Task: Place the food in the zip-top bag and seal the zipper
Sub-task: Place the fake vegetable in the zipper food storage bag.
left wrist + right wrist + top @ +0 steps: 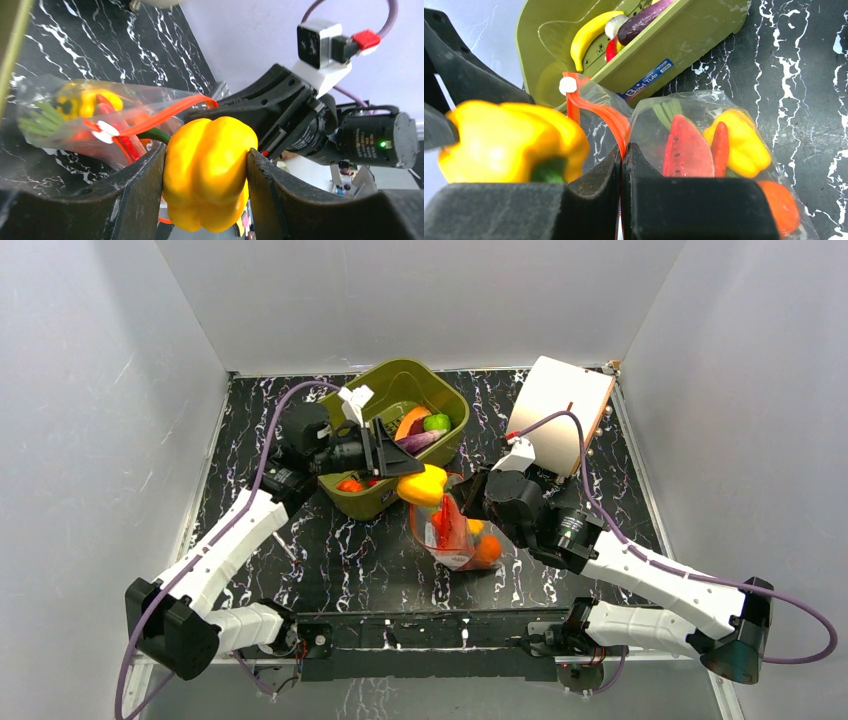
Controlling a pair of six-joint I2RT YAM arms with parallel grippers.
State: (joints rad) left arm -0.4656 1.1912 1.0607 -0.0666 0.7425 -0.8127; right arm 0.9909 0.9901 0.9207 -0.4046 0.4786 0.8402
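Note:
My left gripper (206,167) is shut on a yellow pepper (207,172) and holds it just in front of the open mouth of the clear zip-top bag (65,125). From above, the pepper (423,485) hangs at the bag's (455,535) top edge, beside the tub. My right gripper (622,152) is shut on the bag's red-orange zipper (599,111) and holds that edge up. Inside the bag (704,125) lie a watermelon slice (686,150), a red chilli (720,148), a yellow piece and an orange piece.
An olive-green tub (385,390) at the back holds a banana (589,35), a purple aubergine (639,22), an orange piece and a green one. A white board (562,410) leans at the back right. Grey walls stand on three sides.

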